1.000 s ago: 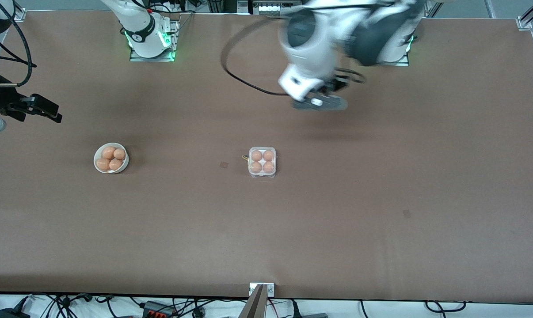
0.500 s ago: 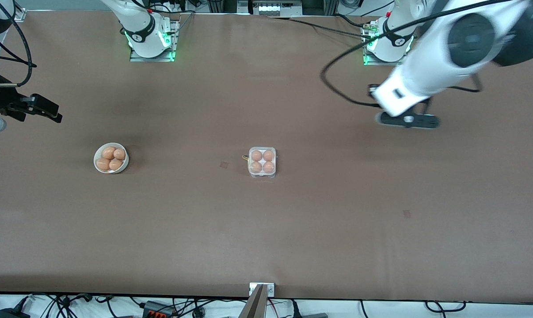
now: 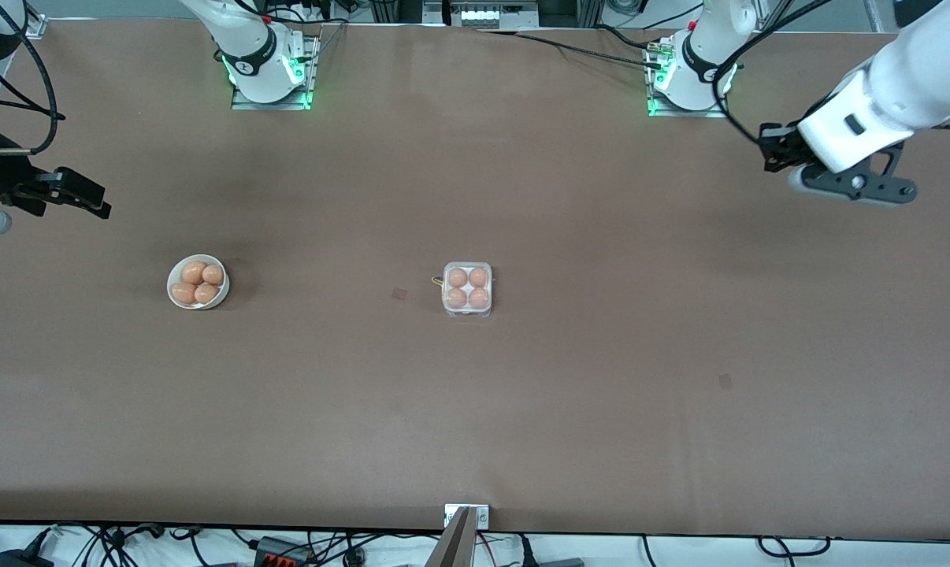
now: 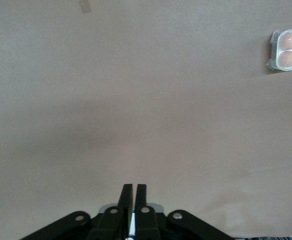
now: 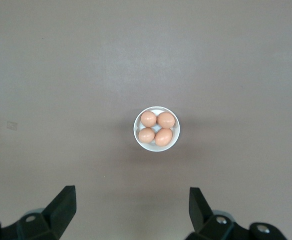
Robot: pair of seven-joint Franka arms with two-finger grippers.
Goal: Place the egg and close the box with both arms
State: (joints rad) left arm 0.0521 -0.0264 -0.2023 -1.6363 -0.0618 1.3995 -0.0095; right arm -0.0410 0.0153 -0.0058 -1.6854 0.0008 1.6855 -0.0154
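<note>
The box (image 3: 467, 289) sits near the middle of the brown table (image 3: 522, 409). It is a small clear plastic carton with four little cups, and every cup has an orange-brown egg in it, so it is full. Its see-through lid looks to be down over the eggs. One corner of the box (image 4: 287, 48) also shows at the edge of the left wrist view, with two of its eggs in sight. Toward the right arm's end of the table, well apart from the box, stands a round white bowl (image 3: 198, 282). Four more eggs lie in the bowl, packed close and touching each other. The egg (image 5: 148, 119) is one of the four in the box, and it looks just like the rest. The right gripper (image 5: 131, 210) hangs in the air over bare table near the bowl, with its two fingers spread wide apart and nothing between them. The left gripper (image 4: 134, 200) hangs over bare table at the left arm's end, far from both the box and the bowl. Its two fingers are pressed together and hold nothing.
</note>
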